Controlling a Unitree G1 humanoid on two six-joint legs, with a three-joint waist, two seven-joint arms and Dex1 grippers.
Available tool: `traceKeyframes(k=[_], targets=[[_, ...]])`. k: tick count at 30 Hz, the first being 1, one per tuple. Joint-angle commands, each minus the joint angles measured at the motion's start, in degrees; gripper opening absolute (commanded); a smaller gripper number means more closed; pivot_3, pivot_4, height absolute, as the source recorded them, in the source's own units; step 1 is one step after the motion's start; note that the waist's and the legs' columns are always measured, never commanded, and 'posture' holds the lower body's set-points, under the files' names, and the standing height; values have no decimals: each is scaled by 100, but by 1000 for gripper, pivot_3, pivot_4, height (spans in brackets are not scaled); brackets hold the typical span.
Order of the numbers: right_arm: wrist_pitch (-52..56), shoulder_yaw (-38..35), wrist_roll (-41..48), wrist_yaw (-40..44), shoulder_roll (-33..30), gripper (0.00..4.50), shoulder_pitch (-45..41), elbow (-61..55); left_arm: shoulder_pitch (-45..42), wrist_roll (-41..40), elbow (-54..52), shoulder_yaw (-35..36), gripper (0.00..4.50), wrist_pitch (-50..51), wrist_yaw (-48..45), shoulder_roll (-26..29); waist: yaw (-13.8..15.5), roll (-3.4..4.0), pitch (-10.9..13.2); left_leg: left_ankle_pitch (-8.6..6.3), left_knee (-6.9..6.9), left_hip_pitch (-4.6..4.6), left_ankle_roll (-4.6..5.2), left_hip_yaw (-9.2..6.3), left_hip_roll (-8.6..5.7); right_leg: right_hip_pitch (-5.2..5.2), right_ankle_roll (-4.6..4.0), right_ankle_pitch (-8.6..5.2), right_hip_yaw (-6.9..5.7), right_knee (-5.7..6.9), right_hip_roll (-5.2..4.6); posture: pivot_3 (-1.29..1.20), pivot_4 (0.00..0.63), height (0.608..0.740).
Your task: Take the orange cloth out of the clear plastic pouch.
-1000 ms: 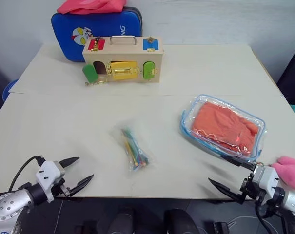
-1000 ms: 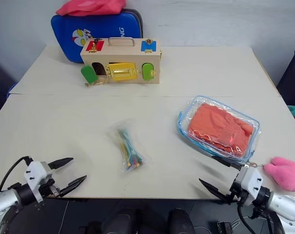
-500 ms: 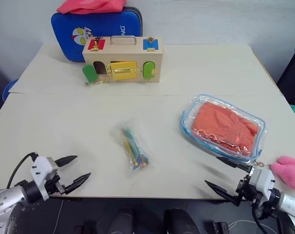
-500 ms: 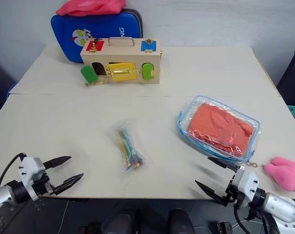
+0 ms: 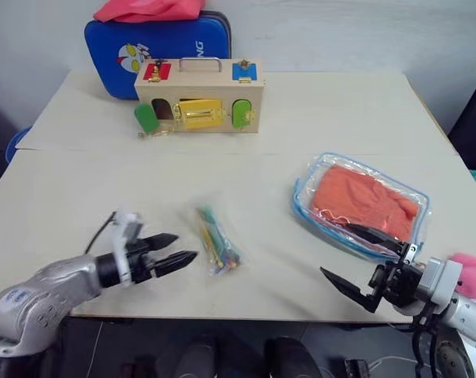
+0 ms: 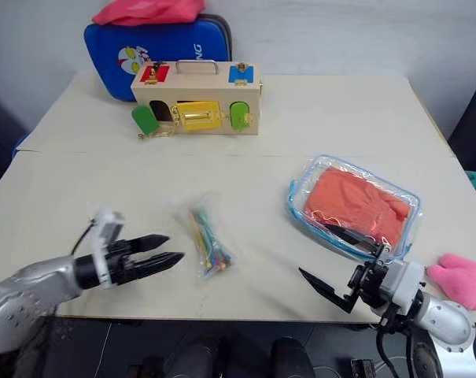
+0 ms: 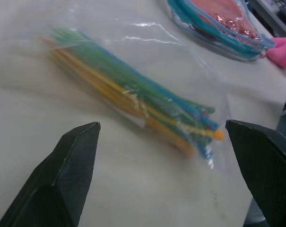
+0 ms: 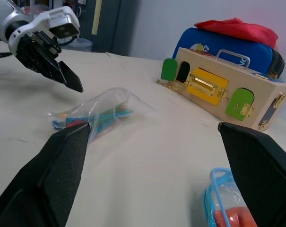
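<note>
We see the pouch (image 5: 360, 206) lying flat on the right side of the table (image 5: 316, 118), its blue edging all around and the orange cloth (image 5: 363, 204) inside it, folded and filling most of the pouch. Our right gripper (image 5: 362, 262) sits at the near right edge of the table, jaws wide apart and holding nothing; one finger reaches over the pouch's near edge, and we cannot tell whether it touches the plastic, while the other is over the bare tabletop. Our left gripper (image 5: 175, 250) is over the near left part of the table, jaws apart and empty, its tips just beside a small clear bag of coloured sticks (image 5: 215, 240) that lies near the middle of the table; from the left wrist the bag (image 7: 133, 94) lies just ahead of the two fingers. At the far side stands a wooden box (image 5: 198, 98) with a handle and coloured doors, and behind it a blue case (image 5: 155, 41) with a pink-red cloth (image 5: 149, 9) on top. A pink fuzzy lump (image 6: 460, 279) lies at the table's near right corner, close to the right arm.
</note>
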Motion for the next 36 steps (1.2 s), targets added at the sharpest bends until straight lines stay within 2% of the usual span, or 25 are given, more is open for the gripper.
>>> traceKeyframes(k=[1, 4, 7, 13, 19, 20, 23, 25, 27, 28, 31, 33, 36], targets=[[-108, -90, 18, 21, -18, 4500, 78, -63, -706, -184, 113, -250, 4471, 1014, 1330, -708, 3, -3, 2, 2, 2, 1, 0, 2, -1, 0, 1, 1, 0, 4, 2, 0, 150, 740], [-148, -86, -36, 38, -23, 4500, 138, -36, -1159, 225, 418, -543, 4471, 1477, 1874, -1065, -7, -8, 0, 5, 11, 1, -1, 3, -2, -1, 3, 1, 0, 5, 9, 0, 150, 740], [-168, -87, -66, 12, -10, 4500, 161, -17, -1479, 704, 719, -1122, 3894, 1425, 1877, -1100, 5, -3, -3, 9, 6, 8, -9, 6, -2, 1, 3, 1, 2, 2, 11, 0, 150, 740], [-214, -35, -142, -30, 10, 4500, 78, 84, -1799, 1478, 974, -1789, 2058, 652, 1376, -903, 129, 0, -7, 12, 17, 18, -11, 7, -8, 9, 3, 1, 7, 0, 10, 0, 150, 740], [-206, 103, -209, -64, 86, 4500, -104, 199, -1647, 1985, 1168, -1433, 93, -214, 1209, -943, 129, -1, -7, 12, 16, 14, -11, 7, -9, 6, 3, 1, 7, -1, 8, 0, 150, 740], [-203, 131, -212, -61, 99, 4500, -142, 223, -1610, 1991, 1206, -1267, 28, -320, 1233, -1005, 125, -1, -6, 13, 15, 13, -12, 6, -7, 4, 3, 1, 6, -1, 10, 0, 150, 740], [-206, 192, -217, -56, 111, 4500, -207, 273, -1484, 1977, 1235, -869, 28, -581, 1228, -1127, 113, -2, -6, 13, 14, 7, -13, 7, -3, -4, 3, 1, 5, 1, 11, 0, 150, 740], [-210, 216, -211, -56, 99, 4500, -226, 295, -1400, 2074, 1181, -854, 28, -936, 914, -1018, 119, -2, -6, 14, 11, 6, -13, 7, -3, -7, 3, 1, 5, 0, 11, 0, 150, 740], [-193, 216, -191, -40, 72, 4500, -243, 324, -1232, 2302, 1043, -1001, 28, -1784, 18, -621, 121, -4, -5, 14, 10, 3, -13, 8, -4, -8, 3, 1, 5, -2, 11, 0, 150, 740], [-174, 202, -173, -20, 46, 4500, -247, 337, -1116, 2526, 1009, -1153, 204, -2320, -683, -175, 119, -7, -3, 14, 10, 2, -13, 8, -4, -10, 3, 1, 5, -3, 11, 0, 150, 740], [-137, 145, -117, 52, -32, 4500, -217, 347, -999, 2903, 1283, -1301, 909, -3550, -2123, 656, 110, -6, -2, 15, 1, 4, -17, 12, -2, -13, 1, 0, 7, -6, 14, 0, 150, 740], [-113, 80, -67, 109, -102, 4500, -189, 341, -1178, 3128, 1682, -1382, 1545, -4448, -2940, 950, 126, -4, -2, 15, 0, 5, -17, 14, -2, -12, -1, -1, 7, -8, 12, 0, 150, 740], [-89, -8, -5, 163, -193, 4500, -150, 342, -1683, 3766, 2447, -1682, 2440, -5981, -3625, 977, 167, -4, -1, 16, 3, 2, -12, 7, -8, -4, -1, -1, -2, -16, 1, 0, 150, 740]])
